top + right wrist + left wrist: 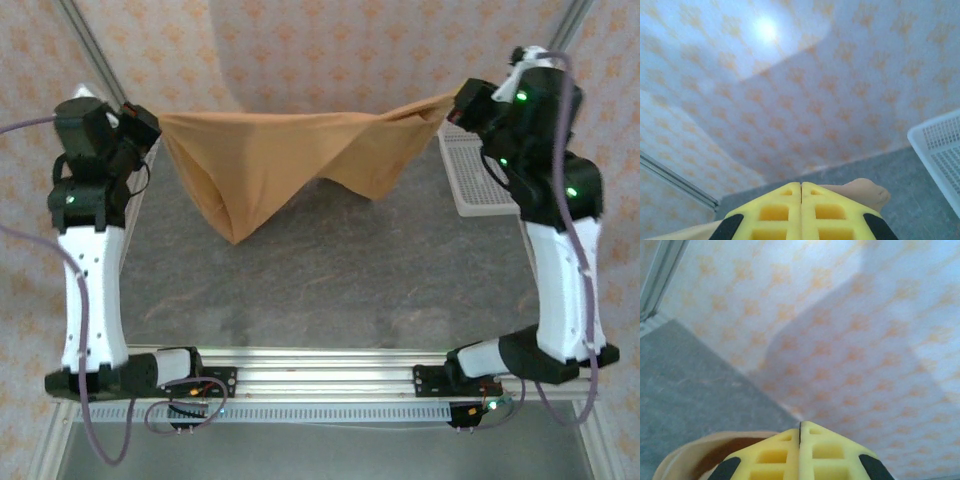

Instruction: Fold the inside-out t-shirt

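The inside-out t-shirt (270,160), orange-tan, hangs stretched in the air between my two raised arms, and its lowest fold droops toward the table on the left side. My left gripper (153,122) is shut on the shirt's left end. In the left wrist view its yellow fingers (775,455) are pressed together, with cloth (690,455) bunched beside them. My right gripper (458,100) is shut on the shirt's right end. In the right wrist view a tan nub of cloth (867,192) sticks out past the closed fingers (830,212). No label or print patch can be made out.
A white perforated basket (470,175) sits at the table's right edge, under the right arm, and shows again as the basket (940,147) in the right wrist view. The grey tabletop (330,280) lies below the hanging shirt. Patterned backdrop walls and metal frame posts (85,40) enclose the back.
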Controlling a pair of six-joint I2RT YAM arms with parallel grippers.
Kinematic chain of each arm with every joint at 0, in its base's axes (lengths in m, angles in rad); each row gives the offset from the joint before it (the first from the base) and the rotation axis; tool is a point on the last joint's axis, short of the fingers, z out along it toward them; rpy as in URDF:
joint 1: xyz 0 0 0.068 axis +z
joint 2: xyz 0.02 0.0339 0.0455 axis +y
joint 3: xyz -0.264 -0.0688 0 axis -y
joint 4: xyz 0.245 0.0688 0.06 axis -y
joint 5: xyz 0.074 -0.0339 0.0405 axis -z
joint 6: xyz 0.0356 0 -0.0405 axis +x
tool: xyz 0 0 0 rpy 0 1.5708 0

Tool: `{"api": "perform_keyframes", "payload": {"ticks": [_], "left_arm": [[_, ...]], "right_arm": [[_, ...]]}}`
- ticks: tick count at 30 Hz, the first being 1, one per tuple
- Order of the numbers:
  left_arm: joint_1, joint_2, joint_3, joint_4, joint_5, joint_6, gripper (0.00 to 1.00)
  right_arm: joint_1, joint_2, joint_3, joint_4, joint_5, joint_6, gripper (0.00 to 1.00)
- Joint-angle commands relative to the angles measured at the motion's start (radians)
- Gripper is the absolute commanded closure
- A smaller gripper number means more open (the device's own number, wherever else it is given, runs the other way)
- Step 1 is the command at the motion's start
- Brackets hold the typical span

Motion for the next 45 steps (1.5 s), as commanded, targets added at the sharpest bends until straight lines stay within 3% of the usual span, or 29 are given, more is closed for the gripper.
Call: {"api": "perform_keyframes", "payload": {"ticks": [1, 7, 12, 19, 22, 27, 32, 38, 43, 44, 45], "left_arm": [[0.000, -0.083, 0.042, 0.000, -0.026, -0.054, 1.00], [0.002, -0.161, 0.124, -0.016, 0.072, -0.078, 1.00], [-0.001, -0.146, 0.163, -0.026, 0.174, -0.106, 1.00], [-0.003, -0.102, 0.160, -0.038, 0.210, -0.094, 1.00], [-0.054, -0.062, 0.042, -0.010, 0.207, -0.080, 1.00], [-0.227, 0.043, -0.278, 0.099, 0.104, -0.036, 1.00], [-0.261, 0.254, -0.509, 0.229, 0.015, -0.021, 1.00], [-0.259, 0.488, -0.486, 0.271, -0.101, 0.042, 1.00], [-0.248, 0.634, -0.392, 0.249, -0.061, 0.075, 1.00], [-0.243, 0.645, -0.379, 0.238, -0.041, 0.081, 0.96], [-0.240, 0.645, -0.373, 0.233, -0.023, 0.086, 0.84]], "right_arm": [[0.002, -0.061, 0.043, -0.070, 0.032, -0.021, 1.00], [0.001, -0.169, 0.097, -0.087, 0.019, -0.028, 1.00], [0.001, -0.175, 0.145, -0.110, 0.014, -0.034, 1.00], [0.002, -0.150, 0.140, -0.119, 0.026, -0.052, 1.00], [0.001, -0.141, 0.029, -0.091, 0.039, -0.061, 1.00], [0.002, -0.114, -0.278, 0.003, 0.137, -0.102, 1.00], [-0.011, -0.051, -0.640, 0.138, 0.265, -0.103, 1.00], [-0.076, 0.050, -0.903, 0.279, 0.297, -0.034, 1.00], [-0.085, 0.116, -0.934, 0.308, 0.263, -0.028, 1.00], [-0.084, 0.122, -0.932, 0.308, 0.248, -0.028, 1.00], [-0.084, 0.126, -0.932, 0.308, 0.239, -0.027, 1.00]]}}
